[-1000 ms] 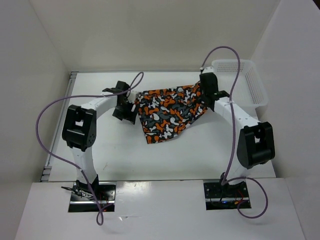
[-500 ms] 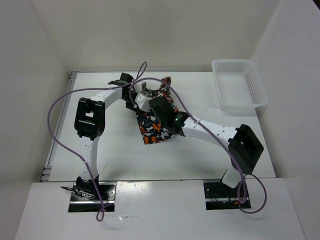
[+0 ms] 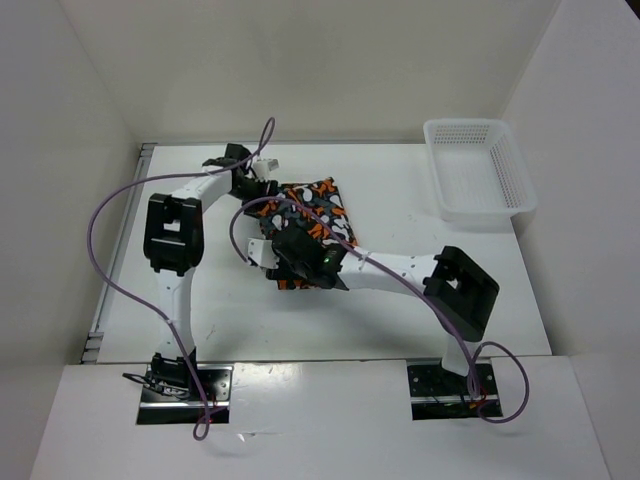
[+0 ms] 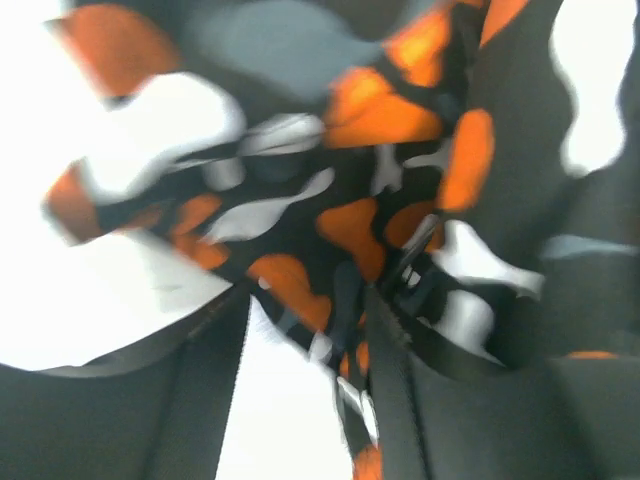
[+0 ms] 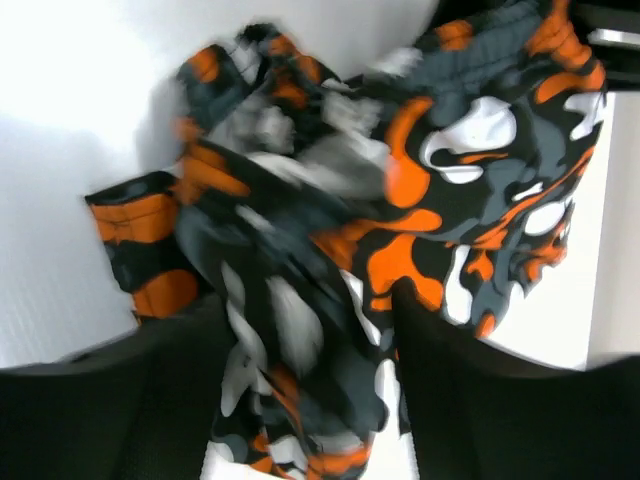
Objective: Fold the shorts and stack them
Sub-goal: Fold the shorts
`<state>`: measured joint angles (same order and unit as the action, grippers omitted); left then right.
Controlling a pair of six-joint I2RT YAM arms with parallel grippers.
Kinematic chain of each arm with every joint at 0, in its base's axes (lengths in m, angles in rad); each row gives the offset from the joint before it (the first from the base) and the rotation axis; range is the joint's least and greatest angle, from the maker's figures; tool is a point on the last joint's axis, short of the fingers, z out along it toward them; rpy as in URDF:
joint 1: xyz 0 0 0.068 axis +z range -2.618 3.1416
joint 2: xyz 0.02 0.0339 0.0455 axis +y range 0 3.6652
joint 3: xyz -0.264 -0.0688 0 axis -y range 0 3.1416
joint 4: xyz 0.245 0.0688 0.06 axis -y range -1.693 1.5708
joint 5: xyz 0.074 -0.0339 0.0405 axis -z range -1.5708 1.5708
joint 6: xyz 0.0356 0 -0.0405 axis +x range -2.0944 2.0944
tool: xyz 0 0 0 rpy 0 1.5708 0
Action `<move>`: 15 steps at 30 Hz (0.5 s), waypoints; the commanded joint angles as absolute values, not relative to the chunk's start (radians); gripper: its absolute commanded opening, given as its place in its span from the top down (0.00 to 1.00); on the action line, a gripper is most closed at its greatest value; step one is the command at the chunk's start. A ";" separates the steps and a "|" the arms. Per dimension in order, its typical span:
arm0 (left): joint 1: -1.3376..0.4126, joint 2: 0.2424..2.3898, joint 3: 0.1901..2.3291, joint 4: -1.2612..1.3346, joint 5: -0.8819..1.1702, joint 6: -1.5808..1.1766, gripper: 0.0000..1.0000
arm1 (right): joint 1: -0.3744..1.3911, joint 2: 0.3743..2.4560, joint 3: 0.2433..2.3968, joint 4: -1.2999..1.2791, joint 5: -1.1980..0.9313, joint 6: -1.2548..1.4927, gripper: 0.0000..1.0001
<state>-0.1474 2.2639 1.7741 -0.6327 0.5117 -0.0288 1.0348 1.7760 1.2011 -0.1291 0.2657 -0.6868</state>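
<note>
The camouflage shorts lie bunched and doubled over at the middle of the table. My left gripper is at their far left corner. In the left wrist view its jaws stand apart, with a cloth edge against the right finger and white table showing in the gap. My right gripper hovers over the near left part of the shorts. Its jaws are open in the right wrist view, with loose folds of the shorts lying between them.
A white mesh basket stands at the back right corner of the table. White walls close in the table on the left, back and right. Purple cables loop over both arms.
The right arm swept from the right side across to the left, carrying the shorts' right half over onto the left half, then opened its jaws. The left gripper shifted back and narrowed somewhat.
</note>
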 commanded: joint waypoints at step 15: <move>-0.020 2.089 1.795 -0.802 0.465 0.000 0.24 | 1.017 1.566 1.194 -0.242 0.034 -0.587 0.21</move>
